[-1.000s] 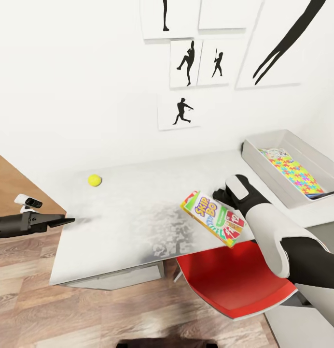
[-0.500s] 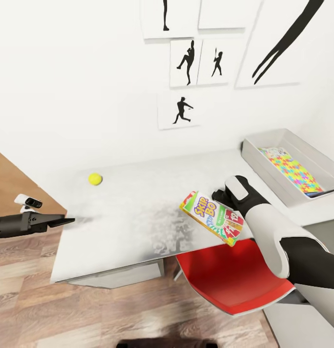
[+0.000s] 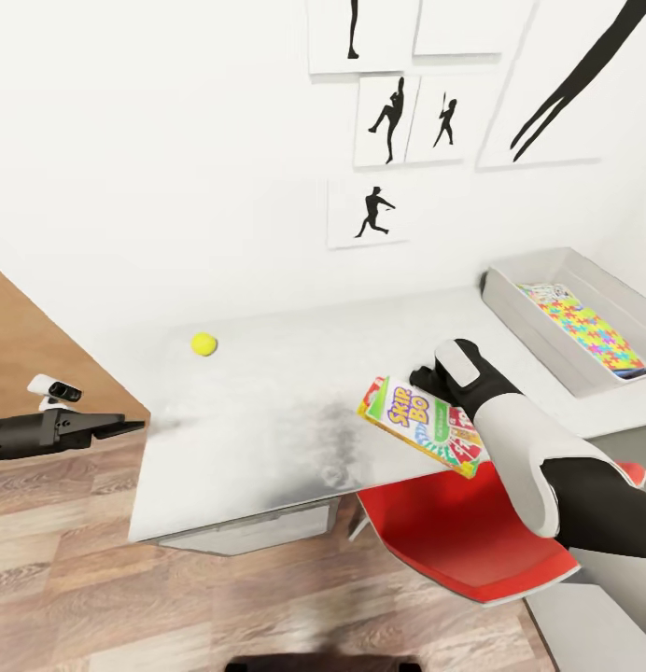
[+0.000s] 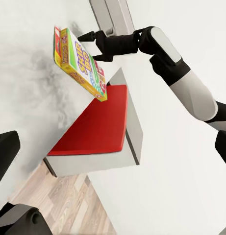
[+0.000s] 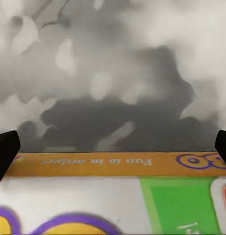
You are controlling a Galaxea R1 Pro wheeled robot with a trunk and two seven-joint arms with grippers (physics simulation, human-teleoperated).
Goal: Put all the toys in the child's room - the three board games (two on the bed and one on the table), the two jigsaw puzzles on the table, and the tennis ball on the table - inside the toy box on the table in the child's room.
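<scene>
Our right gripper (image 3: 433,385) is open at the SKIP-BO box (image 3: 423,426), which lies on the table (image 3: 267,411), near the table's front edge and above the red chair (image 3: 454,532). Our left gripper (image 3: 127,427) hangs just beside the table's left end, its fingers apart. On the table, the tennis ball (image 3: 204,343) lies toward the wall. At the table's right end stands the toy box (image 3: 538,322), with a jigsaw puzzle (image 3: 589,331) inside it.
</scene>
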